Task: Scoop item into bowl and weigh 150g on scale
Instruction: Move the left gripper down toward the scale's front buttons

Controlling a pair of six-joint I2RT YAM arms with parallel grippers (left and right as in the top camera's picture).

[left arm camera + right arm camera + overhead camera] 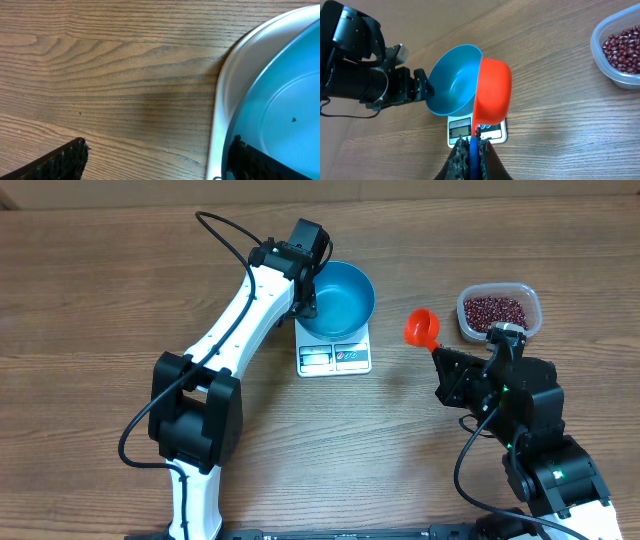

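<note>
Blue bowl (345, 302): stands on the white scale (335, 358), toward the far edge of the wooden desk (100, 280), about midway along it.
Left gripper (308, 300): jaws spread wide across the bowl's left rim. In the left wrist view one finger (60, 162) is over bare wood and the other is inside the bowl. I cannot tell whether either touches the rim.
Bowl contents: smooth blue floor, with one tiny dark speck (294, 120).
Scale: its display and buttons show in front of the bowl, facing the near edge. The reading is too small to make out.
Right gripper (440, 352): clamped tight on the thin blue handle (473, 150) of an orange-red scoop (422, 328).
Scoop: above the desk between the scale and the tub, apart from both. Only orange-red surface shows on its cup, and I cannot tell if anything is in it.
Clear plastic tub (465, 315): right of the scale, toward the far edge, well apart from the left gripper and just beyond the right gripper.
Tub contents: a loose heap of small dark red-brown beans (497, 310) covering its floor.
</note>
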